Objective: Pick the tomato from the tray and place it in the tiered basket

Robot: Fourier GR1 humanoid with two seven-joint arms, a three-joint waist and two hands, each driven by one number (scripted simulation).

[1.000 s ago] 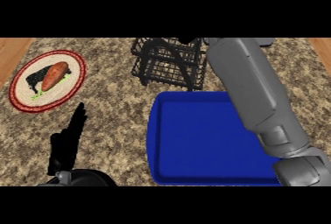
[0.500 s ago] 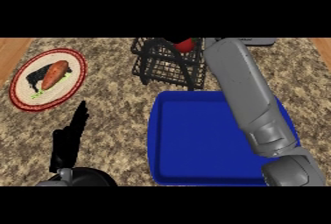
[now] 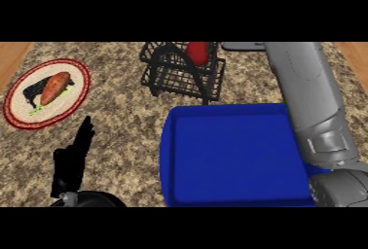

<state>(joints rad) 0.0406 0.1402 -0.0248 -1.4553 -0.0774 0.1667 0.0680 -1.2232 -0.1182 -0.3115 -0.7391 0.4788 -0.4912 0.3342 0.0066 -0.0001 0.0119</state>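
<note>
The tomato [image 3: 197, 50] sits in the top of the basket [image 3: 179, 73], the right hand hidden beyond the frame, the left hand [image 3: 72, 155] resting with fingers straight; a clumsy withdrawal could topple the basket.

Tomato [image 3: 197, 50] newly in tiered basket [image 3: 179, 73], right forearm [image 3: 310, 102] shifted.

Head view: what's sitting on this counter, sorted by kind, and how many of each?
Food: 2, the tomato and a sweet potato
Trays: 1, the blue tray
Baskets: 1, the black tiered basket
Plates: 1, the red-rimmed plate
Other: 1, the grey flat object at the far edge
Total: 6
</note>
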